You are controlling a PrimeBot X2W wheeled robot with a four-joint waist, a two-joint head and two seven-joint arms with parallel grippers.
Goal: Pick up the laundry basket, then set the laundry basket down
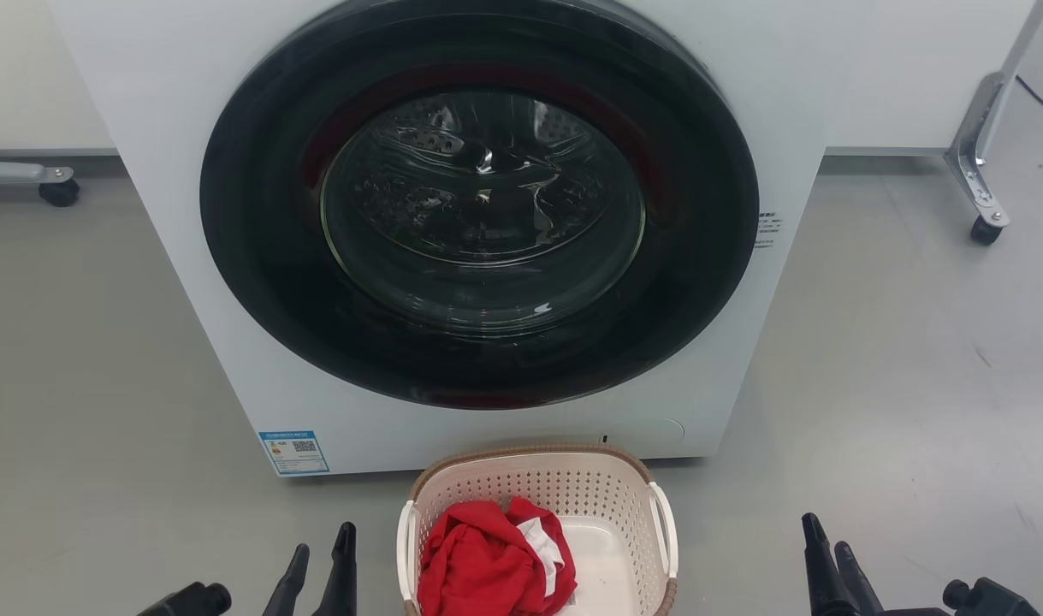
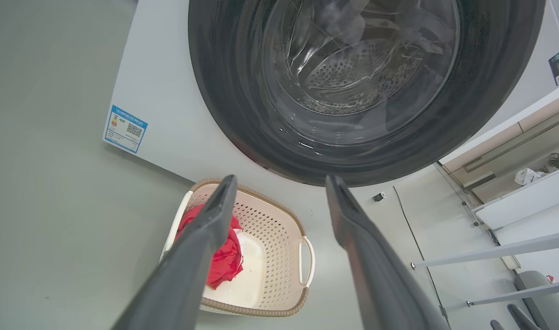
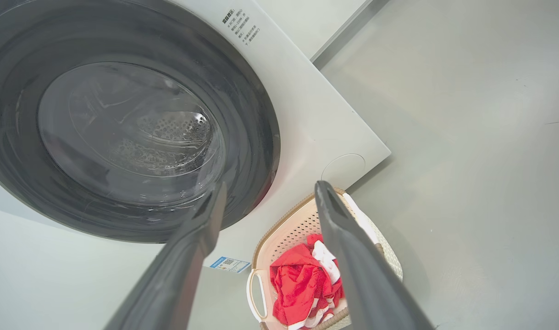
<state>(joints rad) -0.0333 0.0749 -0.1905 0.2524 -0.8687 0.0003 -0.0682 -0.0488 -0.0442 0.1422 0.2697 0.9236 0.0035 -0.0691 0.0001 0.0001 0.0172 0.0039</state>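
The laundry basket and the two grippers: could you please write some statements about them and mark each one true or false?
1. The laundry basket stands on the floor in front of the washing machine. True.
2. The laundry basket is empty. False: a red garment lies inside it.
3. The left gripper grips a basket handle. False: it is open and apart from the basket.
4. The right gripper is open and holds nothing. True.
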